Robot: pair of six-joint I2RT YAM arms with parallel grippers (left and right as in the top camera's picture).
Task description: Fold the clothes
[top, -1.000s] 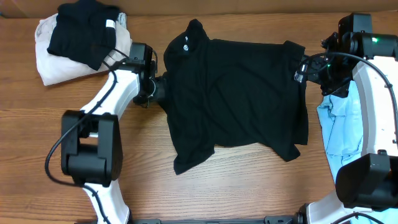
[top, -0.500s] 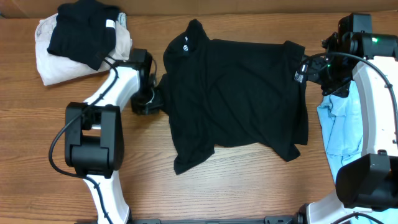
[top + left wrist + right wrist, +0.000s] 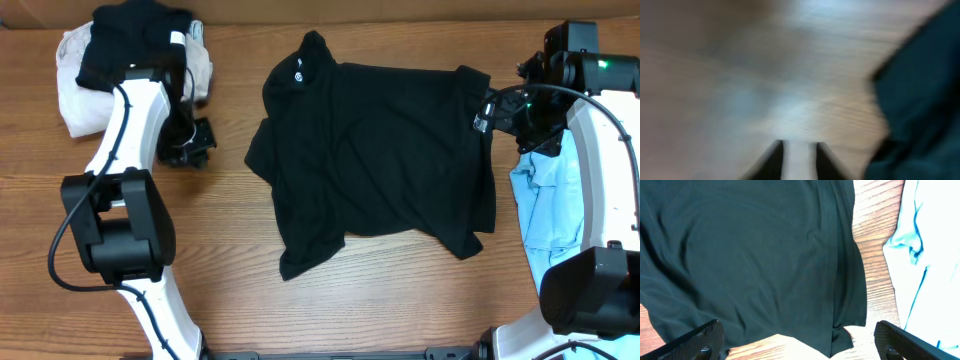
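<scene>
Shirt: the black shirt [image 3: 375, 150] lies spread open in the middle of the table [image 3: 400, 300], with shallow wrinkles across it.
Mark: a small white mark [image 3: 299, 70] sits near the neck end, which points to the far left corner of the spread.
Shirt edges: one corner hangs down towards the near edge of the table; the left side bulges out in a soft fold.
Shirt, right wrist view: the dark cloth [image 3: 750, 255] fills most of the view, its edge lying on wood.
Shirt, left wrist view: a dark blurred mass [image 3: 920, 100] on the right (too smeared to show detail).
Blue garment: light blue cloth [image 3: 545, 215] lies just right of the shirt, partly under the right arm; it is also seen from the right wrist [image 3: 920, 255], with a strip of wood between it and the shirt.
Pile: at the far left corner a cream garment [image 3: 75, 90] carries a second black garment [image 3: 130, 50] on top.
Right gripper: the right gripper [image 3: 485, 110] is at the shirt's right edge, its jaws spread wide [image 3: 800, 345] over the cloth with nothing between them (contact cannot be told).
Left gripper: the left gripper [image 3: 192, 150] is over bare wood between pile and shirt, apart from both; its fingers [image 3: 799, 152] show a narrow gap with only table in it.
</scene>
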